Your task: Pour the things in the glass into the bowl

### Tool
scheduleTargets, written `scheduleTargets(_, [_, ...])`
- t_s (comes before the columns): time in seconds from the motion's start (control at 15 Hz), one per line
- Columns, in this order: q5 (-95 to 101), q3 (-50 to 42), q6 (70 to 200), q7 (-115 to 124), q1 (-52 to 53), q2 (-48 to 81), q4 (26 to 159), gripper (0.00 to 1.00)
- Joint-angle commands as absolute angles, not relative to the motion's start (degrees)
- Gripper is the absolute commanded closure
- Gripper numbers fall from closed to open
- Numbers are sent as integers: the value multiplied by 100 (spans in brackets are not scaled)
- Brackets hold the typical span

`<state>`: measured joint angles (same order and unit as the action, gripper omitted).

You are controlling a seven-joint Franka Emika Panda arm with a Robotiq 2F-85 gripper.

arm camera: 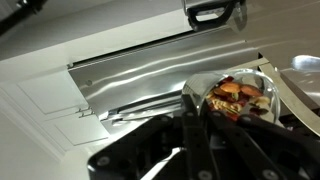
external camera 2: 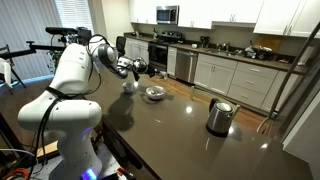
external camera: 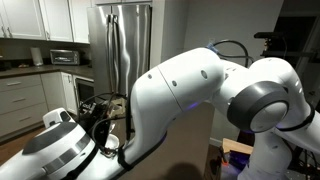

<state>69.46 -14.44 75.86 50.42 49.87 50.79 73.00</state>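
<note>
Here the glass (arm camera: 238, 95), holding reddish-brown bits (arm camera: 232, 97), is clamped in the gripper (arm camera: 200, 112), raised off the bench (external camera 2: 180, 125). The white bowl (external camera 2: 154, 93) lies near, a shiny kettle (external camera 2: 219, 116) well apart. In an exterior view the bowl and kettle both show.

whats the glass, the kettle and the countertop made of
The glass looks like clear glass, possibly clear plastic: the brown bits show through its wall. The kettle seems polished metal, judging by its bright reflections; its dark handle may be plastic. The countertop is dark, smooth and glossy, perhaps stone or laminate.
</note>
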Motion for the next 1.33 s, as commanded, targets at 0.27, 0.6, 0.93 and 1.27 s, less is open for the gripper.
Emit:
scheduleTargets(0.27, [7066,-1549,7346,5146,5128,4945,7473,96])
scheduleTargets(0.6, [7060,-1552,7159,5236,5239,4926,7526,96])
scheduleTargets(0.93, [7063,-1584,7065,5245,5299,4954,7534,96])
scheduleTargets(1.27, [7059,-1619,7084,5176,5268,5008,7502,96])
